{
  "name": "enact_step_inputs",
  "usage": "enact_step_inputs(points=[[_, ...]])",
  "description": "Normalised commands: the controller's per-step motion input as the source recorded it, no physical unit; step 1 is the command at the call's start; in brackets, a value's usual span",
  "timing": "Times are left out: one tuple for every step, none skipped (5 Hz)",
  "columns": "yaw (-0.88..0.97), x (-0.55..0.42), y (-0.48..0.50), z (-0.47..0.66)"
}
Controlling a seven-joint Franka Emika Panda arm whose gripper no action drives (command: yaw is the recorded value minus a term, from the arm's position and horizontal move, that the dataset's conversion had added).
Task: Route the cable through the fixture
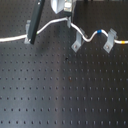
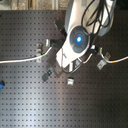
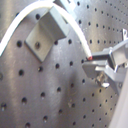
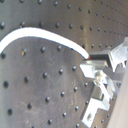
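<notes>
The white cable (image 1: 50, 23) comes in from the first exterior view's left edge, rises to my gripper (image 1: 68, 18), then drops to a grey clip (image 1: 76, 43). Its blue band (image 1: 100, 31) lies between that clip and a second clip (image 1: 109, 43); the yellow band (image 1: 120, 42) lies beyond it. My gripper is shut on the cable above the board. In the first wrist view the cable (image 3: 20, 22) arcs over a grey bracket (image 3: 47, 31) into my gripper (image 3: 92, 64). In the second wrist view the cable (image 4: 40, 34) ends at my gripper (image 4: 90, 64).
A black slanted bar (image 1: 35, 21) stands beside a third clip (image 1: 28, 30) at the first exterior view's upper left. In the second exterior view the arm (image 2: 75, 40) hides the board's middle; clips (image 2: 101, 64) and a small black part (image 2: 48, 76) lie around it.
</notes>
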Motion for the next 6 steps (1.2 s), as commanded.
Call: enact_step_inputs(points=[[0.00, 0.105, 0.109, 0.43], [0.04, 0.101, 0.089, 0.24], [0.00, -0.043, -0.391, -0.10], [0.03, -0.115, -0.500, -0.33], [0.00, -0.024, -0.018, 0.00], [0.10, 0.035, 0.028, -0.08]])
